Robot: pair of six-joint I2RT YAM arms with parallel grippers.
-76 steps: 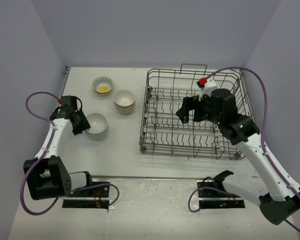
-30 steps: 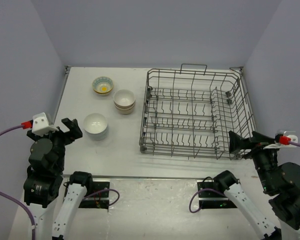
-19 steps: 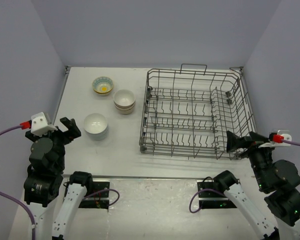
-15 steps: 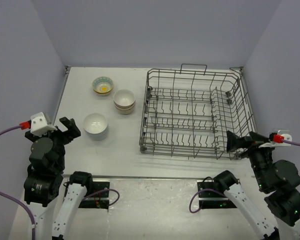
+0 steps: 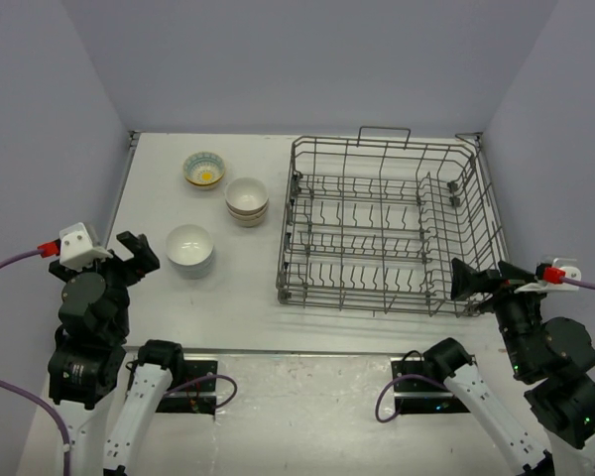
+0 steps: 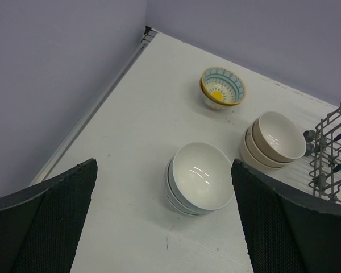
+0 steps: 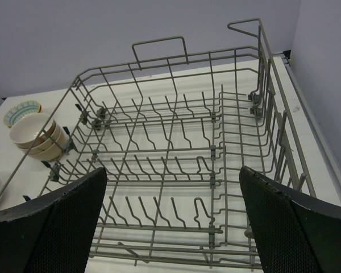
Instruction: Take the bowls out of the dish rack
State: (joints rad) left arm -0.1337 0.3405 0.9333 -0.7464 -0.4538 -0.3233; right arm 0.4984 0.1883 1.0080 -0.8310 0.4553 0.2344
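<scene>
Top external, rack: the dish rack (image 5: 377,302) sat on the right half of the desk (image 5: 238,297), with no bowl seen among its tines.
Top external, bowls: three stacks stood left of the rack. The patterned bowls (image 5: 204,169) were toward the far left corner, the beige bowls (image 5: 247,199) just beside the rack's left wall, and the white bowls (image 5: 190,248) nearest the near edge.
Top external, arms: the left end effector (image 5: 137,253) and the right end effector (image 5: 481,278) were both spread wide, holding nothing, drawn back at the near edge.
Left wrist, bearing: the white bowls (image 6: 199,176) lay straight ahead and below, with bare desk around them.
Right wrist, bearing: the bare rack floor lay ahead, with the beige bowls (image 7: 34,133) outside its left wall.
Judgement: unloading looked complete, so neither arm had a bowl to fetch.
</scene>
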